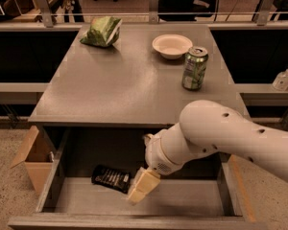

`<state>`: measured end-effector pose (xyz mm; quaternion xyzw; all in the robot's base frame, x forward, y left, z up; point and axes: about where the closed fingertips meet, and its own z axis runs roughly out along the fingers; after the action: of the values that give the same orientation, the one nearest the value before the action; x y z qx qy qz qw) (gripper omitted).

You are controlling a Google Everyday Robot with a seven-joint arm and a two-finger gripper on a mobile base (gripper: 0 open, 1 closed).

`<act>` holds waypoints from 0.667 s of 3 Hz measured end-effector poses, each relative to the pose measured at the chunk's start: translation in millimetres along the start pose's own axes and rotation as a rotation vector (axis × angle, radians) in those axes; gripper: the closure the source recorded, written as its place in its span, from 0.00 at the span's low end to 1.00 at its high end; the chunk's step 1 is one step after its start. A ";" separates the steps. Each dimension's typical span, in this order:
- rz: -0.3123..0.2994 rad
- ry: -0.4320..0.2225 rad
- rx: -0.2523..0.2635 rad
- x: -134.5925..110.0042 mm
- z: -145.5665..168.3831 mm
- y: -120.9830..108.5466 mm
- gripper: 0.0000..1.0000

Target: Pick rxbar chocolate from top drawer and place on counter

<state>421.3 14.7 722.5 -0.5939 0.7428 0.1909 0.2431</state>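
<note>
One bar (109, 177) lies flat in the drawer (192, 202), in the left half toward the back. Its dark glossy wrapper is angled a little, so the right end sits nearer me. The drawer stands pulled out under the counter (120, 90).

My gripper (138, 193) is down inside the drawer, just beside the bar's right end. Its pale tip points down and to the left and overlaps that end of the wrapper from my view, so I can't say whether it touches. The gripper is spread wide open and has no hold on the bar. The white arm (230, 133) comes in from the right, crosses the drawer's right side and bends down at the wrist below the counter's front edge.

On the counter I see three things. A green bag (102, 31) lies at the back left and a white bowl (172, 46) sits at the back, right of centre. A green can (195, 68) stands upright just in front and to the right of the bowl, near it but apart. A cardboard box (31, 159) sits left of the drawer with a flap up. A small clear bottle (283, 78) stands on the ledge (264, 88) to the right of the counter
</note>
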 end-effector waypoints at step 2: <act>0.088 -0.034 0.100 -6.1 15.3 -4.7 0.00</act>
<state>429.0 27.2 713.7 -0.5447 0.7725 0.1741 0.2763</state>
